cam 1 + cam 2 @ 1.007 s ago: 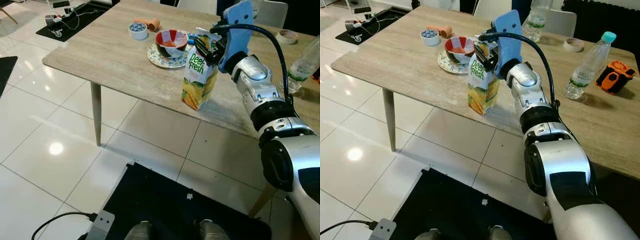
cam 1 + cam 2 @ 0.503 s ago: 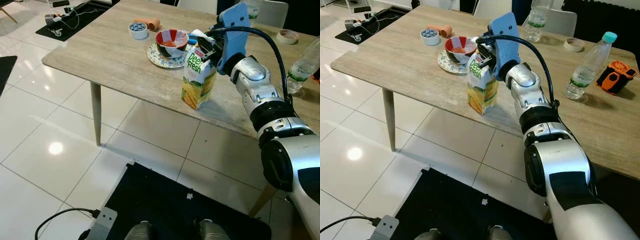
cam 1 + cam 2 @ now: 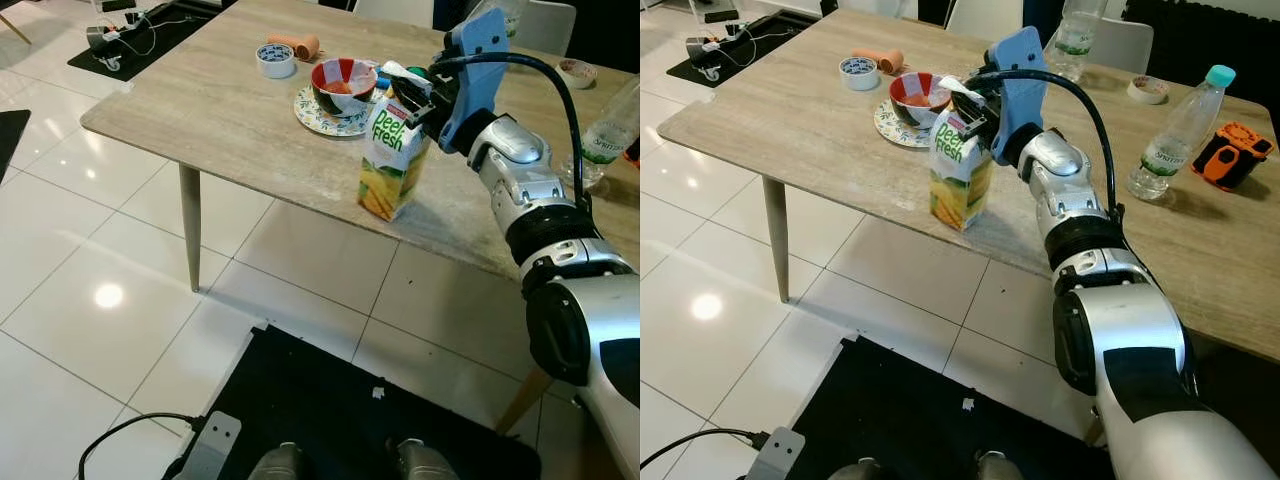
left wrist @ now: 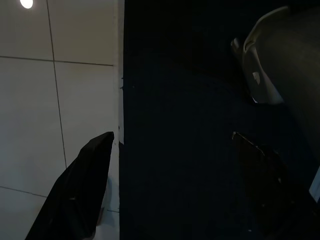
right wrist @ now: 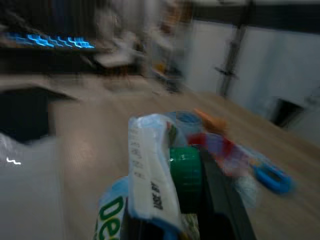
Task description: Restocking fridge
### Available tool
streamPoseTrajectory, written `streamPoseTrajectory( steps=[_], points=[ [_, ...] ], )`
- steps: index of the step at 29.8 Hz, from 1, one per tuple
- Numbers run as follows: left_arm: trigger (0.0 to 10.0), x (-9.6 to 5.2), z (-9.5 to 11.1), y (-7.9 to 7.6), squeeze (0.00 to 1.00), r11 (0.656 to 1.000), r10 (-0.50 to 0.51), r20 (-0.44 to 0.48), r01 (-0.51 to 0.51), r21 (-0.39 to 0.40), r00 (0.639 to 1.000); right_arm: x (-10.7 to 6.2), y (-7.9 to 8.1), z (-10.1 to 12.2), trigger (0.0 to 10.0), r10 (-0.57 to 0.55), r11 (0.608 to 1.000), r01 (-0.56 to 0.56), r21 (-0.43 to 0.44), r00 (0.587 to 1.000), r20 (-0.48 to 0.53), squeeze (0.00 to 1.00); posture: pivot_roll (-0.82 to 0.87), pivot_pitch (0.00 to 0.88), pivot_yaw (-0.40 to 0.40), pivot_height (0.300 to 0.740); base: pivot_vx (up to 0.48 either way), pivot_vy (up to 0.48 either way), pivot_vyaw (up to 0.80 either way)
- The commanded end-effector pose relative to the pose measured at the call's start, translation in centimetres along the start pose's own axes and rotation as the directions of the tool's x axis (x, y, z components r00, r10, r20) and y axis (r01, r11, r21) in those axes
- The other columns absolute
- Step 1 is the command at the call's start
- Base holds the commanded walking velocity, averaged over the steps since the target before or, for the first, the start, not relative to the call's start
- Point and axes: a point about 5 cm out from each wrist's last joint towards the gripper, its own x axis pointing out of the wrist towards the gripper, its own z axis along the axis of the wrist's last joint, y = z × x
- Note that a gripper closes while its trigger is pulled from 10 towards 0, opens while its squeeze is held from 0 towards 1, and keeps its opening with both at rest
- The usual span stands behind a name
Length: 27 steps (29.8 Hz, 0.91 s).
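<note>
Juice carton (image 3: 392,160) stands on table (image 3: 210,110), its top clamped in right gripper (image 3: 412,100).

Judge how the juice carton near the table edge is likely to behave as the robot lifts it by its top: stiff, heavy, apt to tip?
The juice carton is tall on a small base, so it may well tip if nudged. The right gripper holds only its folded top ridge, so the carton could swing or slip there. Its paperboard walls look stiff, though how full it is cannot be seen.
</note>
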Motion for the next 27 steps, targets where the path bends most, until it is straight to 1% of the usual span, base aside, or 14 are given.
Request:
streamPoseTrajectory(
  steps=[1,5,6,7,8,9,13,16,18,20,22,25,26,27],
  points=[
    [10.0,-0.2,-1.1,-0.8,0.0,1.0,-0.017,-0.041,0.016,-0.007,0.999,0.1,1.3,1.7,0.0,0.156,0.987,-0.159,0.019,0.98,0.123,0.0,0.04,0.095,-0.028,0.74,0.0,0.0,0.0],
    [10.0,-0.2,-1.4,-0.9,0.0,1.0,-0.019,-0.054,0.018,-0.007,0.998,-1.0,2.7,1.5,0.0,0.291,0.956,-0.293,0.007,0.95,0.116,0.0,0.03,0.09,-0.023,0.74,0.0,0.0,0.0],
    [10.0,-0.2,-1.4,-0.9,0.0,1.0,-0.019,-0.057,0.019,-0.006,0.998,-1.6,3.3,1.3,2.0,0.341,0.938,-0.345,0.019,0.934,0.108,0.0,0.03,0.088,-0.02,0.74,0.0,0.0,0.0],
    [10.0,-0.2,-1.4,-0.8,0.0,1.0,-0.019,-0.058,0.018,-0.006,0.998,-2.1,3.9,1.1,2.6,0.384,0.921,-0.388,0.031,0.918,0.1,0.0,0.03,0.086,-0.018,0.74,0.0,0.0,0.0],
    [10.0,-0.2,-1.4,-0.8,0.0,1.0,-0.016,-0.059,0.016,-0.006,0.998,-3.0,4.8,0.4,4.2,0.452,0.89,-0.455,0.035,0.89,0.062,0.0,0.03,0.085,-0.016,0.74,0.0,0.0,0.0],
    [10.0,-0.2,-1.4,-0.7,0.0,1.0,-0.013,-0.059,0.013,-0.007,0.998,-3.7,5.7,-0.2,10.0,0.507,0.86,-0.508,0.045,0.861,0.026,0.0,0.03,0.085,-0.016,0.74,0.0,0.0,0.0],
    [10.0,-0.2,-1.1,0.5,0.0,0.998,0.037,-0.046,-0.039,-0.049,0.998,-6.5,8.0,-3.4,10.0,0.619,0.784,-0.604,0.141,0.777,-0.115,0.0,0.03,0.08,-0.013,0.74,0.0,0.0,0.0],
    [10.0,-0.2,-0.9,1.4,0.0,0.996,0.065,-0.042,-0.068,-0.062,0.997,-8.0,8.6,-5.4,10.0,0.608,0.794,-0.584,0.171,0.763,-0.217,0.0,0.03,0.08,-0.012,0.74,0.0,0.0,0.0],
    [10.0,-0.4,-0.9,2.7,0.0,0.993,0.094,-0.047,-0.097,-0.062,0.994,-10.9,8.5,-9.4,10.0,0.53,0.835,-0.531,0.141,0.712,-0.461,0.0,0.03,0.08,-0.012,0.74,0.0,0.0,0.0],
    [10.0,-0.4,-0.9,2.7,0.0,0.993,0.094,-0.047,-0.097,-0.062,0.994,-10.9,8.5,-9.4,10.0,0.53,0.835,-0.531,0.141,0.712,-0.461,0.0,0.03,0.08,-0.012,0.74,0.0,0.0,0.0],
    [10.0,-0.5,-1.0,3.2,0.0,0.993,0.102,-0.054,-0.105,-0.051,0.993,-12.8,8.0,-11.3,10.0,0.448,0.884,-0.44,0.155,0.707,-0.547,0.0,0.03,0.079,0.001,0.74,0.0,0.0,0.0],
    [10.0,-0.5,-1.1,3.5,0.0,0.993,0.105,-0.056,-0.108,-0.048,0.993,-13.9,7.9,-12.2,10.0,0.411,0.906,-0.386,0.174,0.701,-0.583,0.0,0.03,0.077,0.009,0.74,0.0,0.0,0.0],
    [10.0,-0.6,-1.2,3.7,0.0,0.993,0.108,-0.059,-0.111,-0.045,0.992,-15.8,7.8,-13.7,10.0,0.356,0.931,-0.316,0.184,0.667,-0.654,0.0,0.03,0.077,0.013,0.74,0.0,0.0,0.0],
    [10.0,-0.6,-1.3,3.8,0.0,0.993,0.109,-0.063,-0.111,-0.043,0.992,-18.4,7.7,-15.7,10.0,0.273,0.959,-0.235,0.161,0.596,-0.755,0.0,0.03,0.08,0.016,0.74,0.0,0.0,0.0]
  ],
)
